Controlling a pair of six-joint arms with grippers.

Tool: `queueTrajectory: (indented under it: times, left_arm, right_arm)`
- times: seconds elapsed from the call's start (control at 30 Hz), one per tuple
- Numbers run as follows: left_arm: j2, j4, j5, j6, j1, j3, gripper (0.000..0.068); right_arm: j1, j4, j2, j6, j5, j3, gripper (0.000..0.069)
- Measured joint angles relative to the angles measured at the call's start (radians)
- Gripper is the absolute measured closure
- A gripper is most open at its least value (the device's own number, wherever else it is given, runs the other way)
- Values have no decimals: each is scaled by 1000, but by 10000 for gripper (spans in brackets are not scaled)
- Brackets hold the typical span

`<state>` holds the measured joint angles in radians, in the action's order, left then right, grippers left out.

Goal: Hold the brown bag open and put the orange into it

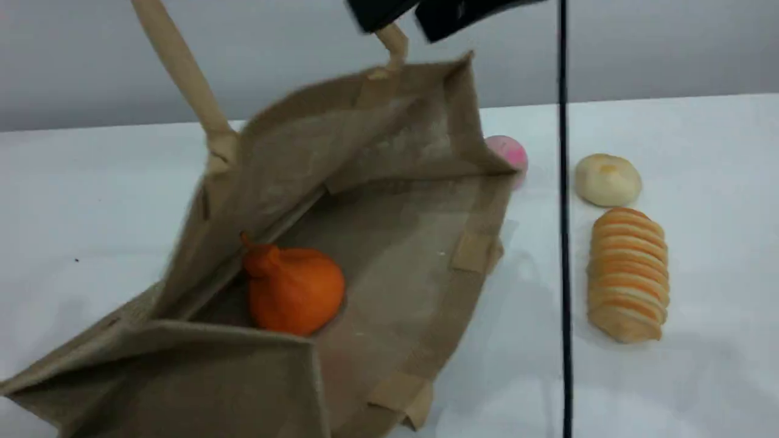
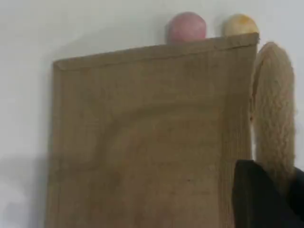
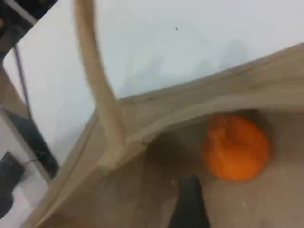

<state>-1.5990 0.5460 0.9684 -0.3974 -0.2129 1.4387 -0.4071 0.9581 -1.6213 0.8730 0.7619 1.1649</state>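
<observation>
The brown bag (image 1: 389, 201) lies tipped on the white table (image 1: 700, 377) with its mouth gaping, and the orange (image 1: 295, 289) rests inside, near the left wall. The left gripper (image 2: 266, 199) is clamped on the beige handle (image 1: 182, 67), lifting it. The right gripper (image 3: 190, 204) hangs above the bag's interior with jaws wide, empty. To the right sit a pink ball (image 1: 510, 153), a pale bun (image 1: 607, 179) and a striped bread roll (image 1: 628, 274).

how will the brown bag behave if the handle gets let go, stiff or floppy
Probably floppy: the brown bag sags and creases, its mouth held up only by the handle. Released, the raised side would likely fold down over the orange. The coarse weave looks grippy, so it probably won't slide much.
</observation>
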Motion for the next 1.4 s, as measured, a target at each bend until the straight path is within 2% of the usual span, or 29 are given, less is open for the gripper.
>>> queueTrajectory:
  times: [0.2, 0.3, 0.47, 0.7, 0.97, 1.07, 1.17, 1.3, 1.4]
  left_arm:
    - [-53, -73, -36, 9, -86, -8, 596]
    - [-56, -113, -88, 37, -90, -56, 596]
    - [-56, -111, -223, 38, -89, -208, 596]
    - [-56, -42, -412, 30, -89, -403, 596]
    - [-58, 110, -472, -132, -100, -434, 584]
    - [-74, 172, -460, -204, -111, -432, 528]
    - [-94, 216, -457, -247, -117, -431, 412]
    - [-97, 213, -457, -250, -118, -431, 262]
    - [-82, 186, -430, -249, -118, -429, 209]
  right_arm:
    - [59, -83, 84, -87, 84, 0, 251]
    - [75, -151, 116, -148, 132, 0, 253]
    - [79, -241, 160, -221, 156, 0, 253]
    - [79, -268, 186, -262, 165, 0, 253]
    - [79, -275, 186, -272, 170, 0, 253]
    - [79, -277, 186, -272, 174, 0, 253]
    - [79, -297, 186, -272, 175, 0, 253]
    - [79, -345, 186, -291, 191, 0, 253]
    - [79, -375, 194, -316, 229, 0, 253]
